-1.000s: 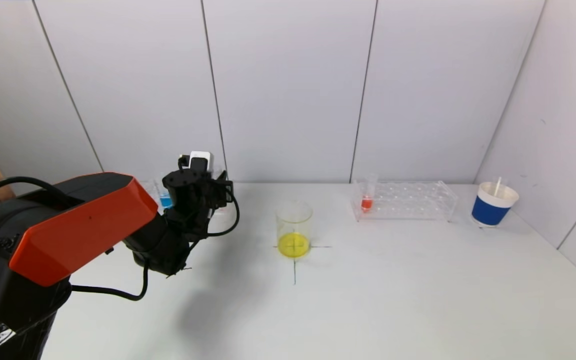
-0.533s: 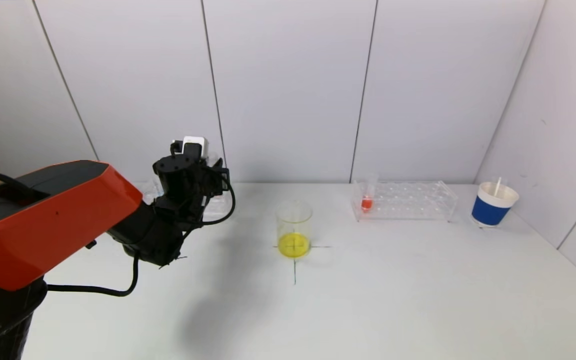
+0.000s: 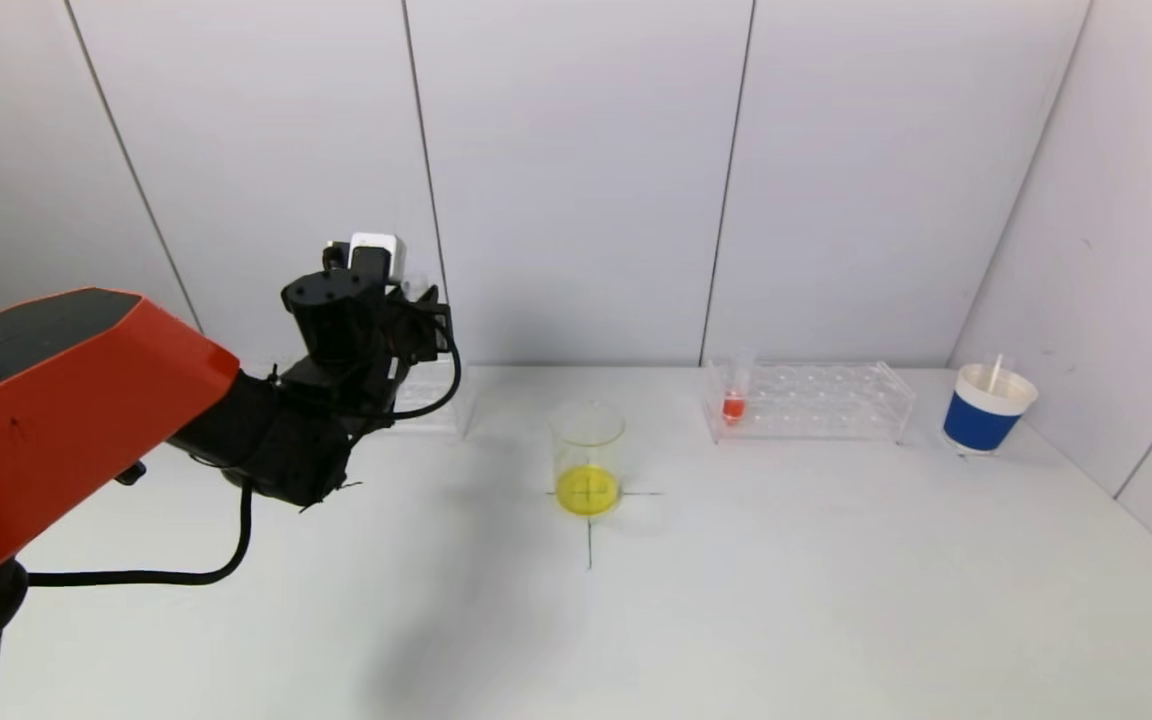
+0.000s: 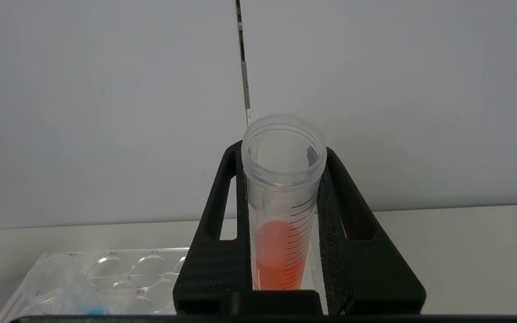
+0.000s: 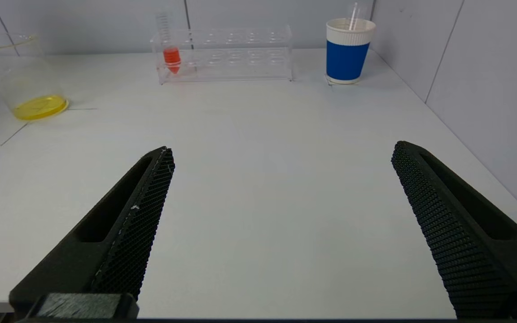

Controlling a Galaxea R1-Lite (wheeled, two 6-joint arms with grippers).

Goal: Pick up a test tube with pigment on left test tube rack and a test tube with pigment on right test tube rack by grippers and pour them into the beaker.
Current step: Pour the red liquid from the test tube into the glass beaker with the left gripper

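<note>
Pale grey wall panels close in a white table (image 3: 756,600), and at the centre of the head view a clear glass beaker (image 3: 588,458) with a shallow pool of yellow liquid stands on a marked cross. At the left of that view the left gripper (image 4: 285,211) is raised above the clear plastic left rack (image 3: 431,405), its black fingers (image 4: 216,251) pinching a clear, graduated plastic test tube of orange-red pigment (image 4: 283,211) just below its open rim; in the wrist view the tube sits upright between them, liquid filling only its lower part. A second tube with blue pigment (image 4: 61,291) remains in that rack at the lower left of the wrist view. Toward the upper right of the head view a clear plastic right rack (image 3: 816,400) holds another tube with red pigment (image 3: 734,395) at its left end, and a blue-and-white paper cup (image 3: 986,410) stands beyond it. The right gripper (image 5: 281,224) hangs high over bare table, jaws spread wide and holding nothing. I judge the tube light and stiff but smooth and slippery, with no cap, so any tilt on the way risks a spill. The hold high on the wall, clear of the liquid, looks sound; the racked tube would best be taken at the same spot, on the section standing above the rack.
</note>
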